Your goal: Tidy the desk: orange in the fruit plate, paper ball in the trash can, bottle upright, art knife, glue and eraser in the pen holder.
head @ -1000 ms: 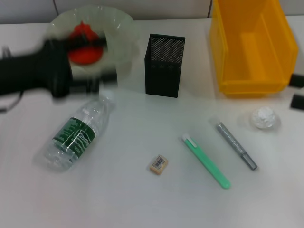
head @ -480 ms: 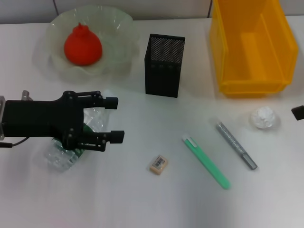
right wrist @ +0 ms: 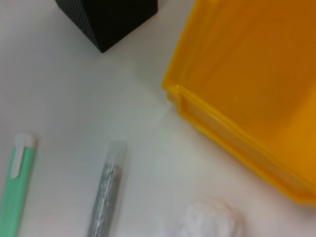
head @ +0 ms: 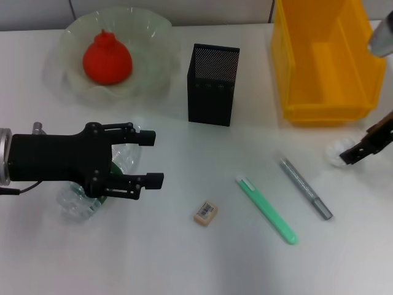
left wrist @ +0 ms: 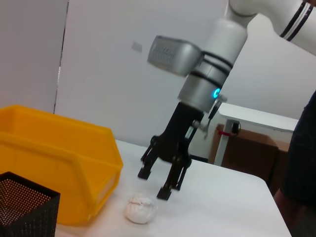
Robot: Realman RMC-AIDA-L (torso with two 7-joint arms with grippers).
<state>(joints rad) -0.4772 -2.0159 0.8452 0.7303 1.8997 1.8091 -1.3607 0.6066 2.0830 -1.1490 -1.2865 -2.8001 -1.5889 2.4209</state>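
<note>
My left pincer [head: 142, 160], fingers spread, hangs over the bottle [head: 80, 200], which lies on its side on the bench [head: 184, 258], long axis slanting from near-left toward the fruit plate [head: 153, 74]; my left arm is plainly the nearer one; my right pincer [left wrist: 158, 183], fingers apart, hovers just above the paper ball [left wrist: 140, 209] beside the trash can [head: 325, 61]; only the left wrist view shows that gap; the head view hides most of the bottle.

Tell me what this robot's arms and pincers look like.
The left pincer is matte black, with jointed linkage fingers on a chunky black body ending in a silver wrist ring. The right pincer is black too, on a silver-and-white tubular arm with black bands and a small glowing blue light.
</note>
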